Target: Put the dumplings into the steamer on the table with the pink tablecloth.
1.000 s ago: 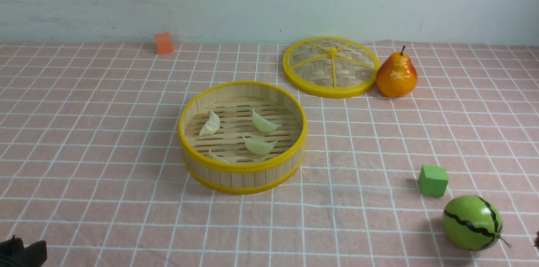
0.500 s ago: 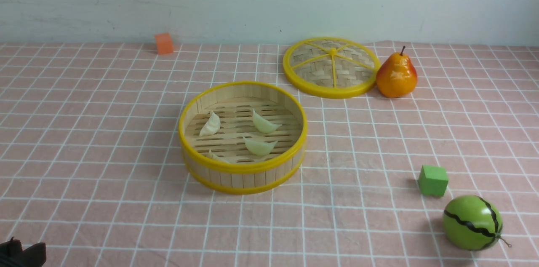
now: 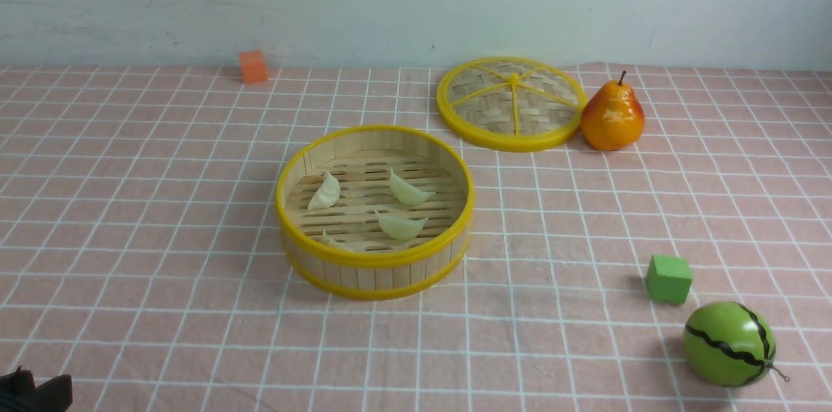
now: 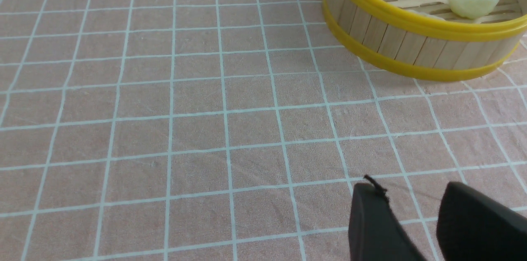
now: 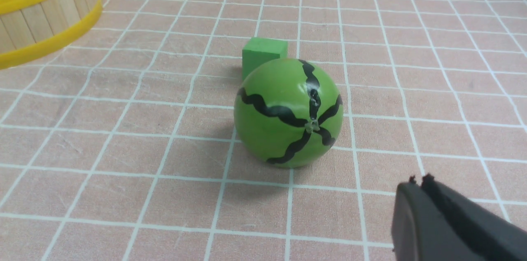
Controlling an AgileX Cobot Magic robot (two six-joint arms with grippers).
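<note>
Dumplings (image 3: 406, 190), four small crescent-shaped pieces of pale cream to greenish white, are shown lying on the slotted floor of the round bamboo-slat steamer with yellow rims (image 3: 376, 260), one being half hidden behind the near wall. The steamer stands near the middle of the counter, which is covered by a salmon-pink tablecloth with a white grid (image 3: 162, 204). A flat woven yellow-rimmed lid (image 3: 510, 103) is seen farther back, touching an orange-yellow pear (image 3: 611, 115). A green cube (image 3: 667, 278) and a striped green watermelon ball (image 3: 728, 344) are set near the right edge, and a small orange cube (image 3: 253, 66) by the wall. The left claw (image 4: 411, 211) is held partly open and empty above bare cloth; the right claw (image 5: 420, 185) is closed on nothing beside the ball.
</note>
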